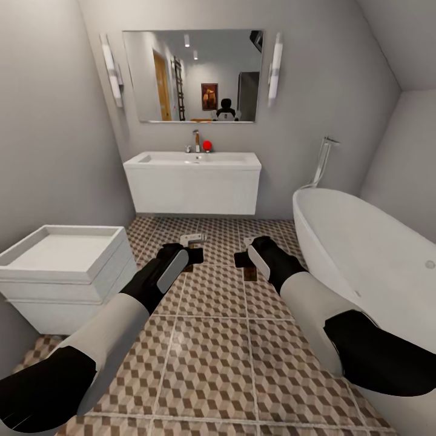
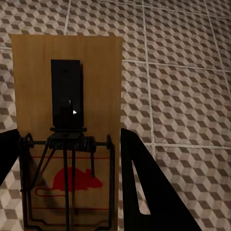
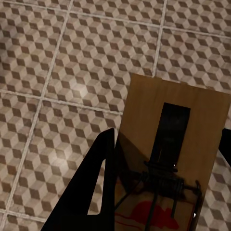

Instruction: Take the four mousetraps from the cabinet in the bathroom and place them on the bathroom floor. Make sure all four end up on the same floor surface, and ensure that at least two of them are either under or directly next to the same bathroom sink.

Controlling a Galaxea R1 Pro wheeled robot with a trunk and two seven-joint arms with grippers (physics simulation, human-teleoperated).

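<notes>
Left mousetrap (image 2: 67, 130) clamped between fingers of left gripper (image 1: 195, 247), wooden board flat, dark wire spring and red mouse print visible, held above cube-pattern bathroom floor (image 1: 212, 339) in front of wall-hung white sink (image 1: 192, 160). Right mousetrap (image 3: 168, 163) pinched likewise in right gripper (image 1: 244, 259), also above tiles, just beside left one. Both arms reach toward sink. Faucet (image 1: 196, 141) and red ball (image 1: 207, 145) on sink top; mirror (image 1: 192, 75) above it. White bathtub (image 1: 369, 254) right of sink; white low unit (image 1: 60, 269) left.
</notes>
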